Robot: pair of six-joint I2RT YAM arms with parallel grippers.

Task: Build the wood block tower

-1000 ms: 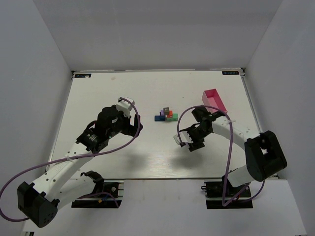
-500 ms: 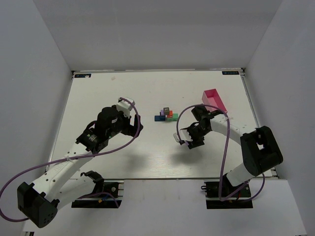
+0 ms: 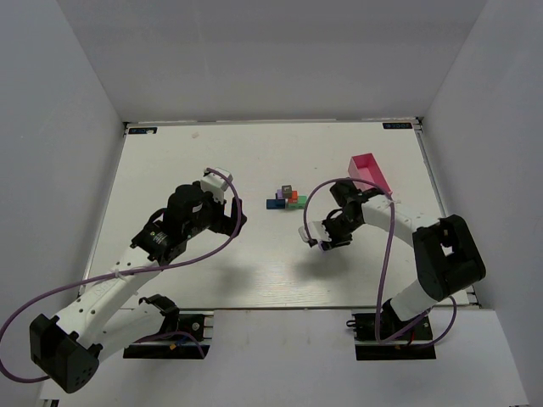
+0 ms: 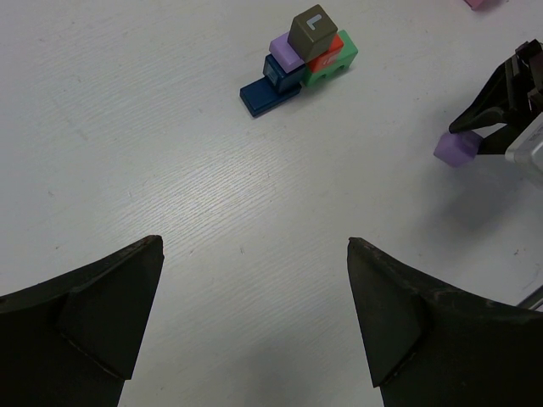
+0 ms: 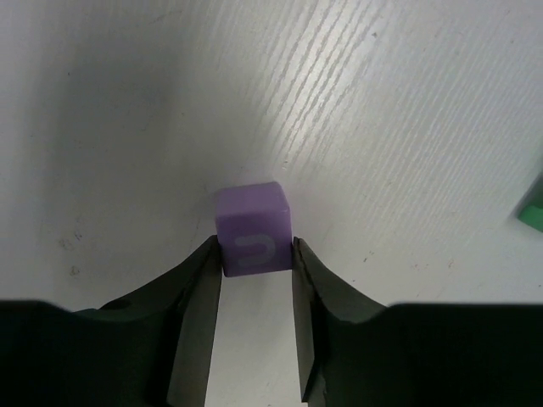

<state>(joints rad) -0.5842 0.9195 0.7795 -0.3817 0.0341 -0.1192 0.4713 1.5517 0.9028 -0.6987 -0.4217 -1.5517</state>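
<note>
The wood block tower (image 3: 288,198) stands mid-table. In the left wrist view (image 4: 301,55) it shows a dark blue base, a lilac block, red and green blocks, and a dark block marked "L" on top. My right gripper (image 5: 254,246) is shut on a purple cube (image 5: 251,227) with a white "U" mark, low over the table. It sits right of and nearer than the tower (image 3: 329,237). The cube also shows in the left wrist view (image 4: 456,147). My left gripper (image 4: 254,242) is open and empty, left of the tower (image 3: 233,219).
A pink rectangular tray (image 3: 370,173) lies at the back right, just behind the right arm. White walls enclose the table on three sides. A green block's edge (image 5: 533,210) shows at the right of the right wrist view.
My right gripper has shifted slightly left toward the tower, with the purple cube still in it. The left arm has not moved.
</note>
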